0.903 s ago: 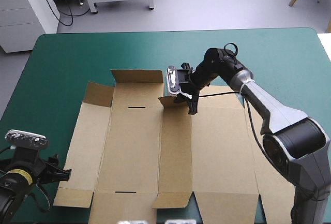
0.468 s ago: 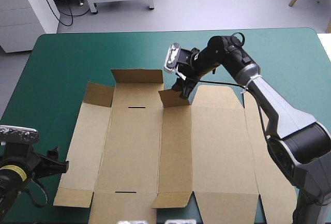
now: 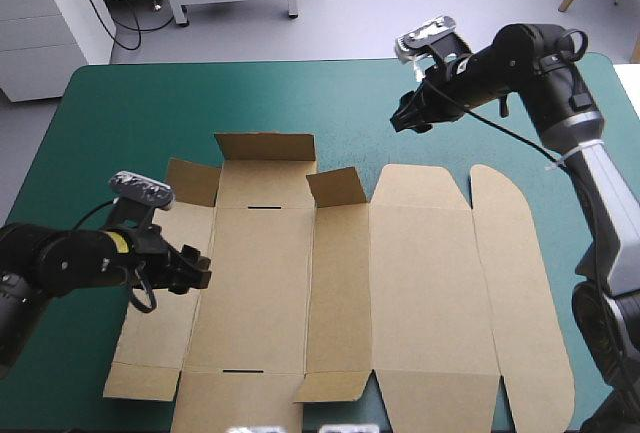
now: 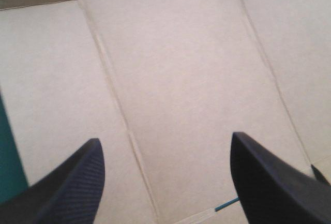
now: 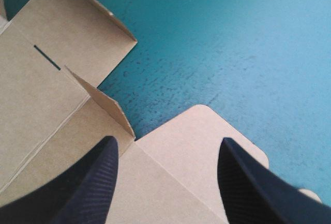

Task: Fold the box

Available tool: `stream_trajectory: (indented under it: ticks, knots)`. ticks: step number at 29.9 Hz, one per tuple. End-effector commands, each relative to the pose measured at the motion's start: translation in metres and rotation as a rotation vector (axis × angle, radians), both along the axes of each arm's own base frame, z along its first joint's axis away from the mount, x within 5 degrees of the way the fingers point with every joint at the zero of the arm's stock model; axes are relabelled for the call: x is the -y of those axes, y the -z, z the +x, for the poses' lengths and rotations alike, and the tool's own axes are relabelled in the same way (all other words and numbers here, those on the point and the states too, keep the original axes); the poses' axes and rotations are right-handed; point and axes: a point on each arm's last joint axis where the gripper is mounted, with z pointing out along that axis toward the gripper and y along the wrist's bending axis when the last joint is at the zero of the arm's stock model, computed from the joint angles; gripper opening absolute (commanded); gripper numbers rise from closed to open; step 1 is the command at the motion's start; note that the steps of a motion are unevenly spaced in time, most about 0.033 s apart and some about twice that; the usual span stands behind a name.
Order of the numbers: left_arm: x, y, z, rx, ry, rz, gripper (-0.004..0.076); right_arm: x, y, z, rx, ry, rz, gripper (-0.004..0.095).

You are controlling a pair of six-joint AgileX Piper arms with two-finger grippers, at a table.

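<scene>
**benchrat:** Teal-green table cover w/ a big cut sheet of brown cardboard on it, i.e. the box. It lies mid-table and runs down to the near edge. Is any of it folded yet?

**gripfan:** Barely, tbh. Main panels all lie flat. Along the far edge the wide brown flap stands up, and the small square flap right beside it tilts up too. Another small corner flap at the far left is raised. On the near edge one little flap lifts a bit. Everything else is flat, incl. the rounded-corner panel and the long curved-edge panel on the right side.

**benchrat:** And the arms? Holding anything?

**gripfan:** Nope, both empty. Left gripper, w/ its two broad black fin-shaped fingers, is over the box's left-hand panels, fingers spread wide, nothing btw them. Its wrist view has the left gripper above bare board and creases, plus a sliver of teal-green at one side. The tips don't touch the board.

Right gripper hangs over bare cover beyond the box's far edge, apart from the sheet, fingers also spread. In its own wrist view the right gripper has the rounded-corner panel under it, the tilted square flap beside that, and a thin dark slot further along.
</scene>
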Motion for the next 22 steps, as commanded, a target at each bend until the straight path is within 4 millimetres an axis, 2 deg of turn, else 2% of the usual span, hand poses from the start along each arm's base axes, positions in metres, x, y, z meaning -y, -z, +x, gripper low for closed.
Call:
stream_trajectory:
  ticks: [1,4,9,12,16,22]
  knots:
    - [0.011,-0.012,0.011,0.011,0.053,-0.063,0.0493,0.023,-0.032,-0.014,0.082,0.105,0.077,0.0530]
    - [0.000,-0.009,0.012,-0.031,0.015,-0.019,0.0493,0.034,-0.031,-0.010,0.073,0.150,0.086,0.0530]
    - [-0.046,-0.005,0.015,-0.093,-0.177,0.092,0.0493,0.040,-0.025,-0.003,0.059,0.170,0.073,0.0530]
    - [-0.068,0.000,0.013,-0.138,-0.284,0.073,0.0493,0.038,-0.020,0.001,0.042,0.166,0.084,0.0530]
    - [-0.083,0.022,0.004,-0.236,-0.368,0.022,0.0494,0.035,-0.014,0.006,0.019,0.160,0.102,0.0530]
    - [-0.107,0.063,-0.020,-0.322,-0.531,0.002,0.0493,0.034,-0.004,0.014,-0.002,0.148,0.089,0.0530]
